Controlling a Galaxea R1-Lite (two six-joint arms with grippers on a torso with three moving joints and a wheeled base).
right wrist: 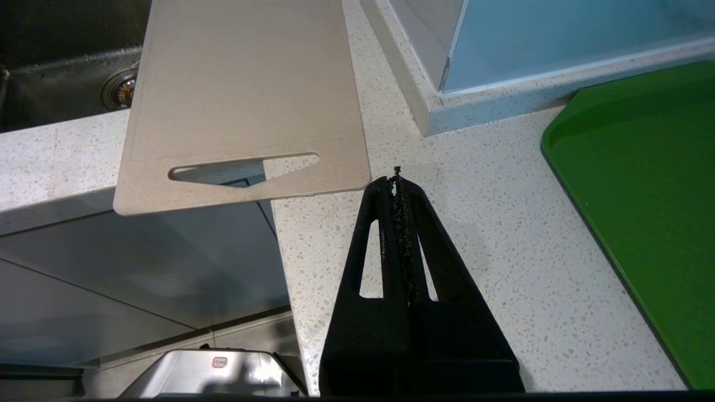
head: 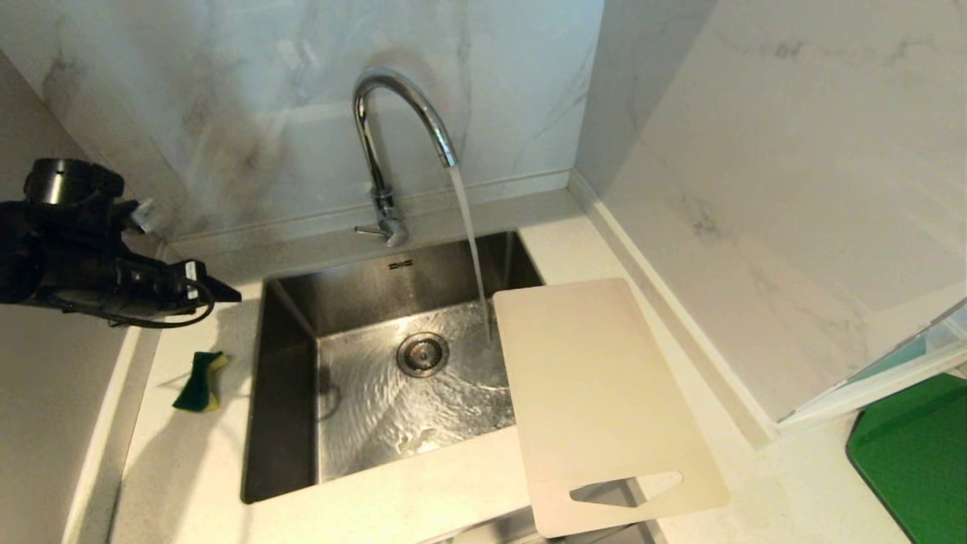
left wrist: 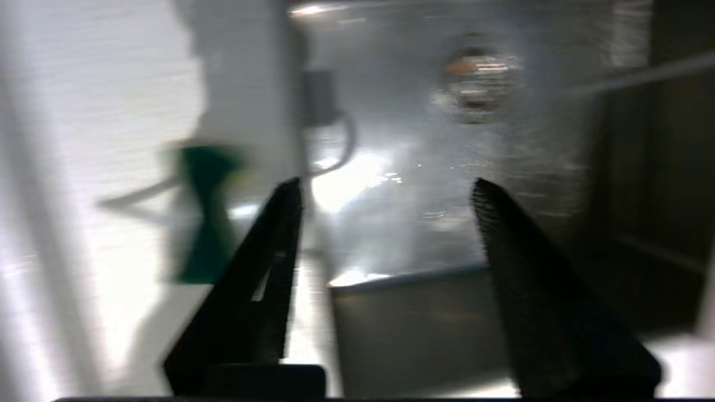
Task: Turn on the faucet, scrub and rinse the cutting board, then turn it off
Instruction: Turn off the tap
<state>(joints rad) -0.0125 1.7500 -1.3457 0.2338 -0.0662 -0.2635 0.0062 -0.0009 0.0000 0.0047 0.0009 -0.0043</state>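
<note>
Two end effectors clear: cutting board (head: pixel 597 400) well apart from left end effector (left wrist: pixel 385 190).

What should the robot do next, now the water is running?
Probably lower the left gripper to the sponge and pick it up. Water already pours from the faucet into the sink, and the cutting board lies dry beside the stream, half over the sink's edge. The left gripper is open and empty above the counter near the sponge; the right gripper is shut, parked.
</note>
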